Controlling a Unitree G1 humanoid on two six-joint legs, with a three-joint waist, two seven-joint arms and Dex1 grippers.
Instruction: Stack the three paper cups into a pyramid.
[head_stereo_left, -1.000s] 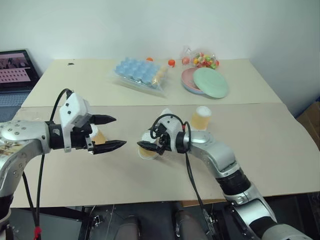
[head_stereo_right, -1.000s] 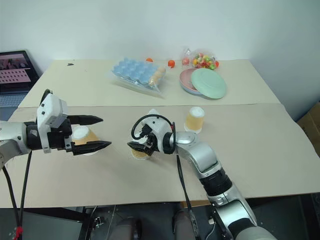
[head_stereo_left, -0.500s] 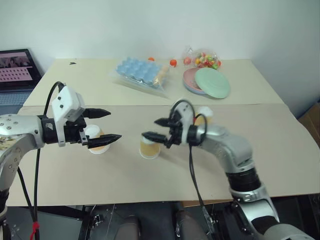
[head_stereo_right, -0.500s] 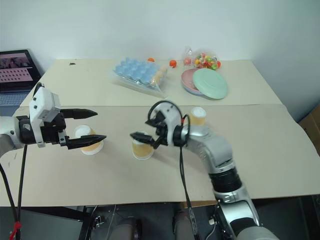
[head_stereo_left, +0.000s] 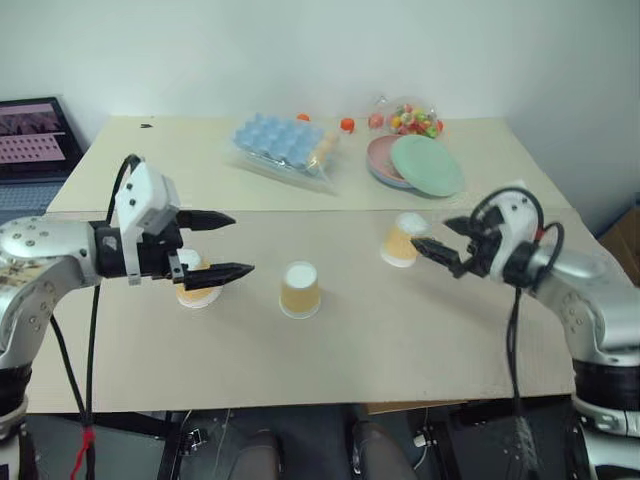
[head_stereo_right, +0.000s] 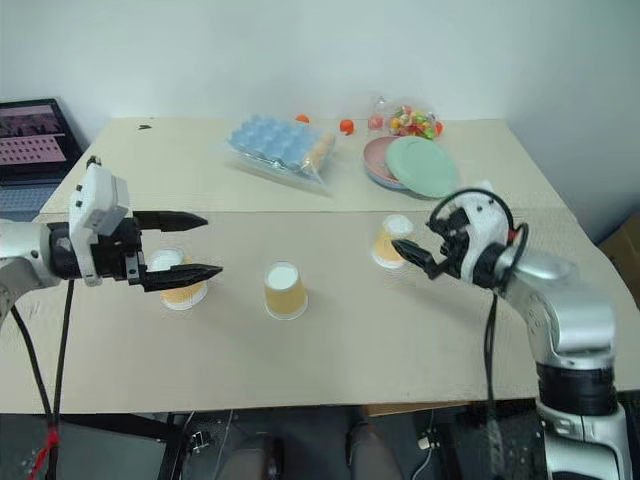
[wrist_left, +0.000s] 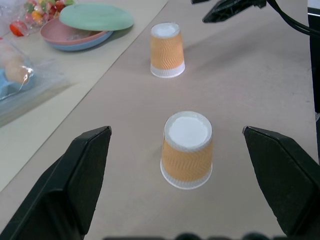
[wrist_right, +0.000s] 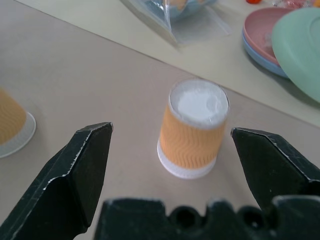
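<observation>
Three paper cups stand upside down on the near table, white bases up. The left cup (head_stereo_left: 195, 287) sits just behind my open left gripper (head_stereo_left: 240, 244), partly hidden by its lower finger. Out in the open between my two arms stands the middle cup (head_stereo_left: 299, 289), also in the left wrist view (wrist_left: 187, 150) between that gripper's spread fingers but farther off. The right cup (head_stereo_left: 403, 241) is close in front of my open right gripper (head_stereo_left: 430, 235), which holds nothing; the right wrist view has this cup (wrist_right: 193, 129) centred between the fingers.
On the far table lie a bagged blue egg tray (head_stereo_left: 283, 145), stacked pink and green plates (head_stereo_left: 415, 163), a bag of coloured sweets (head_stereo_left: 405, 118) and a small orange ball (head_stereo_left: 346, 125). A laptop (head_stereo_left: 35, 135) stands at the far left.
My right gripper let go of the middle cup, left it standing upside down, and swung right to the right cup. The left gripper has stayed where it was.
</observation>
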